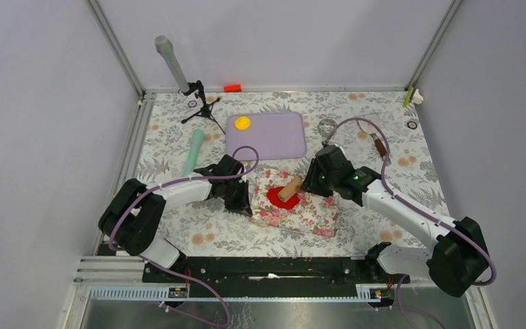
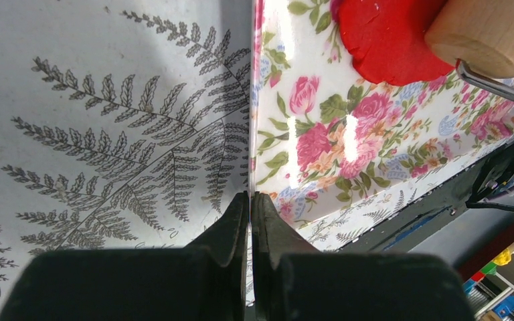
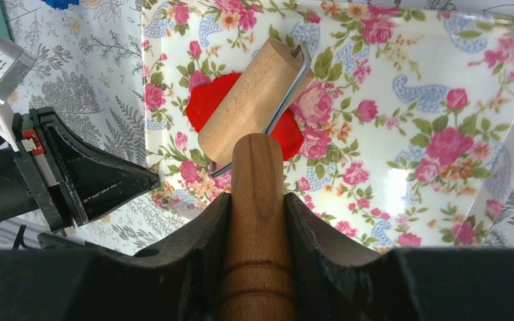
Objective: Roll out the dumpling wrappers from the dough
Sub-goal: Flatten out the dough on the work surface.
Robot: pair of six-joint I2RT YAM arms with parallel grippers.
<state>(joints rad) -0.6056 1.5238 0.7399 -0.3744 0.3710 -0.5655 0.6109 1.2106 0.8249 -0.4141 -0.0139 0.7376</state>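
Note:
The red dough (image 1: 274,197) lies flattened on a floral tray (image 1: 315,212) in the middle of the table. A wooden roller (image 1: 290,188) rests on it. My right gripper (image 3: 258,197) is shut on the roller's wooden handle, and the drum (image 3: 254,100) covers the middle of the dough (image 3: 207,100). My left gripper (image 2: 250,195) is shut at the tray's left rim (image 2: 253,134), whose thin edge runs into the gap between the fingers. A yellow round wrapper (image 1: 242,123) sits on a lilac mat. No red wrapper shows.
The lilac mat (image 1: 274,137) lies behind the tray. A teal stick (image 1: 193,152) and a small tripod (image 1: 198,103) stand at the back left. A red-orange block (image 1: 232,88) is by the back wall. A brown-handled tool (image 1: 380,145) lies at the right.

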